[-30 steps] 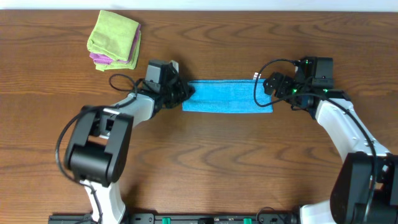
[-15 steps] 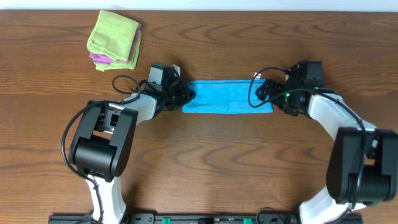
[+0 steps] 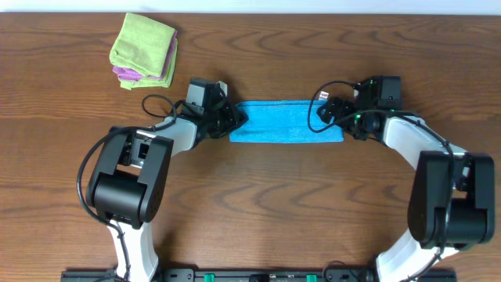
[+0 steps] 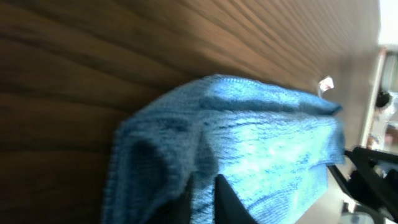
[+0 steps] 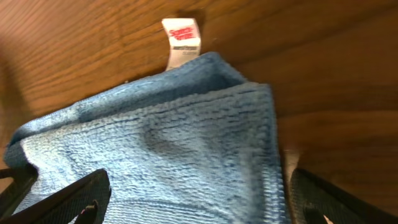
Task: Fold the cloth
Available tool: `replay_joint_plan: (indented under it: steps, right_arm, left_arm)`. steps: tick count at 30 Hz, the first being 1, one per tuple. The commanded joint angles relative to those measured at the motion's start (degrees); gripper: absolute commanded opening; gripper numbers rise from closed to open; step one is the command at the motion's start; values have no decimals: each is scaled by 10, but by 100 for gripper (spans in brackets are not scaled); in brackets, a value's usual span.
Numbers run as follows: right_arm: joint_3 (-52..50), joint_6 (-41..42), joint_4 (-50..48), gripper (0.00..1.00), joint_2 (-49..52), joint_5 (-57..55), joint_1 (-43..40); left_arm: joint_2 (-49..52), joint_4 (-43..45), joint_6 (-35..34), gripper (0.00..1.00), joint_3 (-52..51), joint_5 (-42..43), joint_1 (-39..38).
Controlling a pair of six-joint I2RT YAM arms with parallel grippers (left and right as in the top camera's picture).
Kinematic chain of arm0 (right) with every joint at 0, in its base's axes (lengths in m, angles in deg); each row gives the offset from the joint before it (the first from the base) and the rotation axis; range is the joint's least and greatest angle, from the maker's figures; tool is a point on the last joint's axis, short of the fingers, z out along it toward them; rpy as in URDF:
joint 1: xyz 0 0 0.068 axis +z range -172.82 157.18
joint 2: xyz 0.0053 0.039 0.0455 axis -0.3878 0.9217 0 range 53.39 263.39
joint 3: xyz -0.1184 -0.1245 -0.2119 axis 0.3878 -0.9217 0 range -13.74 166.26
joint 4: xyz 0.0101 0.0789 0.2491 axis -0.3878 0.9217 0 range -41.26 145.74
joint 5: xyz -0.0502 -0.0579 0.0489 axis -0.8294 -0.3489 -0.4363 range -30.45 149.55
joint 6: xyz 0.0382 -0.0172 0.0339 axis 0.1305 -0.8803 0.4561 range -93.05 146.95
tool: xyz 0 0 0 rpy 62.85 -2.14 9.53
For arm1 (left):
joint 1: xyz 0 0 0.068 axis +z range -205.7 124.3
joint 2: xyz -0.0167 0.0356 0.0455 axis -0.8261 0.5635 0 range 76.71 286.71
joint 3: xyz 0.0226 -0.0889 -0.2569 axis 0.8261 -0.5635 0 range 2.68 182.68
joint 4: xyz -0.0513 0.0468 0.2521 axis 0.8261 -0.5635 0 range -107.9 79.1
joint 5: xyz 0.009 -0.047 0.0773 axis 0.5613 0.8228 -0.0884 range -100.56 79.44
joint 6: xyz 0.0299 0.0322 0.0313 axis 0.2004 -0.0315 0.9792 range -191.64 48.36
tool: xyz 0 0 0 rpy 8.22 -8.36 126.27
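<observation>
One sky-blue cloth (image 3: 288, 122) is lying as a long narrow band across the middle of the table (image 3: 282, 204), running left to right, with the layers stacked flat. Its white tag (image 3: 322, 95) is sticking out at the far right corner; the right wrist view is showing the tag (image 5: 181, 38) with red print, resting on bare wood just past the cloth (image 5: 155, 149) edge.

The left gripper (image 3: 233, 119) is sitting at the band's left end and touching it. In the left wrist view the cloth (image 4: 249, 149) is bunching up in a soft hump right at the gripper (image 4: 202, 202). The dark fingers (image 4: 227, 202) are showing only at the bottom edge, close together. Cannot tell if they are pinching fabric or just parting.

The right gripper (image 3: 338, 119) is sitting at the band's right end. Its jaws are standing spread wide, one finger on each side of the cloth end, not gripping, per the right wrist view (image 5: 199, 196).

Both arms are reaching up from their bases at the near edge, elbows out and wrists low, with the grippers pointing inward at each other along the band.

A lime-green folded cloth (image 3: 143, 45) is lying on a purple folded cloth (image 3: 125, 74) at the far left corner, well apart.
</observation>
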Motion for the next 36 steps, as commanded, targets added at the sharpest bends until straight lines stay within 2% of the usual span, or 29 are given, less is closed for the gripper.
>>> replay_joint_plan:
  steps: [1, 5, 12, 19, 28, 36]
  right_arm:
    - [0, 7, 5, 93, 20, 5, 5]
    - [0, 7, 5, 93, 20, 5, 1]
    - [0, 7, 9, 94, 20, 5, 2]
    - [0, 7, 9, 94, 20, 5, 2]
    - [0, 7, 9, 94, 20, 5, 2]
    - [0, 7, 9, 94, 20, 5, 2]
  left_arm:
    - [7, -7, 2, 31, 3, 47, 20]
    - [-14, -7, 2, 46, 3, 71, 53]
    - [-60, -10, 12, 49, 3, 71, 95]
    - [-82, -29, 17, 49, 3, 85, 102]
    - [-81, -130, 66, 50, 3, 17, 102]
    - [-81, -133, 72, 50, 3, -16, 100]
